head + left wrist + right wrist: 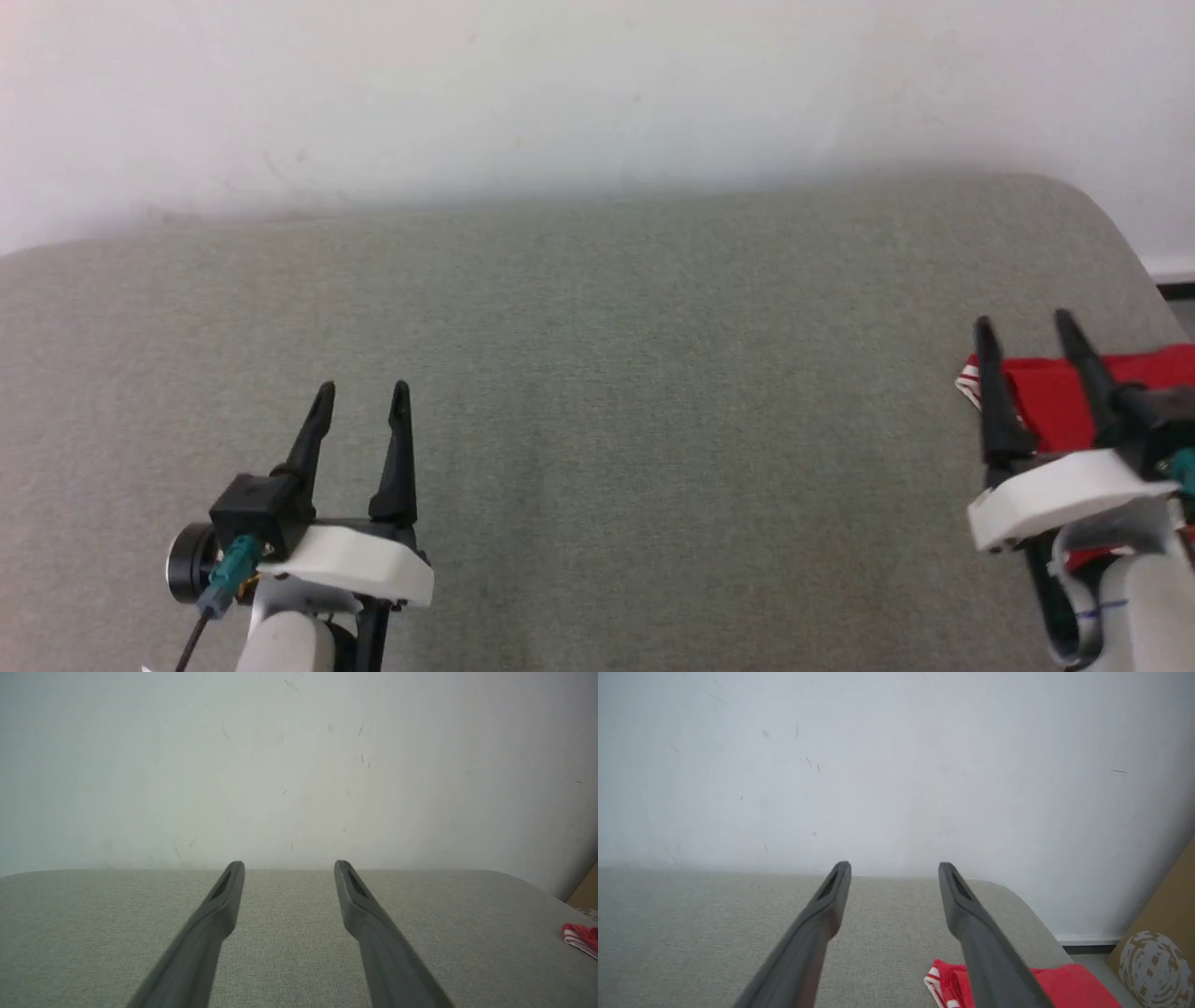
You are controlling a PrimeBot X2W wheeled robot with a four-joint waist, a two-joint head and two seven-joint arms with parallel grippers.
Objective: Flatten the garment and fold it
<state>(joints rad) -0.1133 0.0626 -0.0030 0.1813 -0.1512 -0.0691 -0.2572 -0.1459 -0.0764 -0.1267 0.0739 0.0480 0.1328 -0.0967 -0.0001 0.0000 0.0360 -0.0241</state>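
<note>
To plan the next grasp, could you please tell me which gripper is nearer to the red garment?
Right. The right gripper hangs open over the garment; the left gripper is open well off to the garment's left, above the grey surface.

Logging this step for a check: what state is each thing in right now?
jersey: lying at the table's right edge, not held, partly hidden.
left tool: open, empty, above the table.
right tool: open, empty, above the jersey.
</note>
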